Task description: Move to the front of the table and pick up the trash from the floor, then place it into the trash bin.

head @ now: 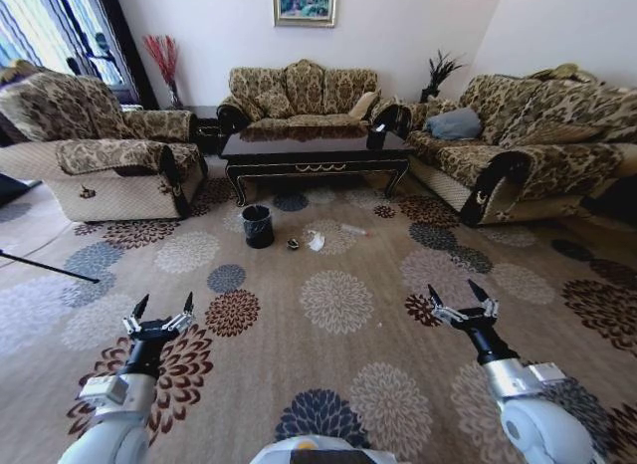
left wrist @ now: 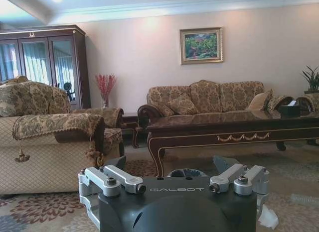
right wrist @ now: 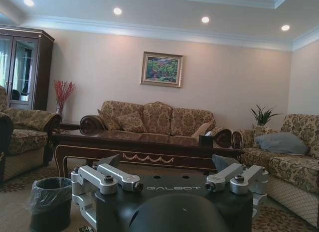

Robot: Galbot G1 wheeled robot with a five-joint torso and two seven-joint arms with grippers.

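Head view: long dark table (head: 317, 151) standing ahead, between the armchair (head: 100, 155) on the left and the sofa (head: 518, 145) on the right, with another sofa (head: 304, 98) behind it against the wall. Trash bin (head: 258, 225) upright on the patterned carpet (head: 338, 305), just in front of the table's left end. Trash scattered to the right of the bin: dark lump (head: 293, 244) nearest it, white tissue (head: 316, 241) just beside the lump, clear bottle (head: 353, 229) a little farther right. All three lying on the carpet, apart from the bin. Left gripper (head: 161, 311) held low at the near left, fingers spread wide, holding nothing. Right gripper (head: 463, 298) held low at the near right, likewise wide open and empty. Both well short of the trash.

Left wrist view: gripper (left wrist: 174, 184) body close up, fingers splayed apart, nothing between them. Table (left wrist: 234, 130) beyond, black tissue box (left wrist: 289, 109) on its top. Bin rim (left wrist: 187, 173) peeking just above the gripper body. White tissue (left wrist: 267, 218) and clear bottle (left wrist: 305, 199) on the carpet beside the gripper's edge.

Right wrist view: gripper (right wrist: 169, 184) open wide, empty. Trash bin (right wrist: 50, 202) standing on the carpet before the table (right wrist: 144, 145), clear liner folded over its rim.
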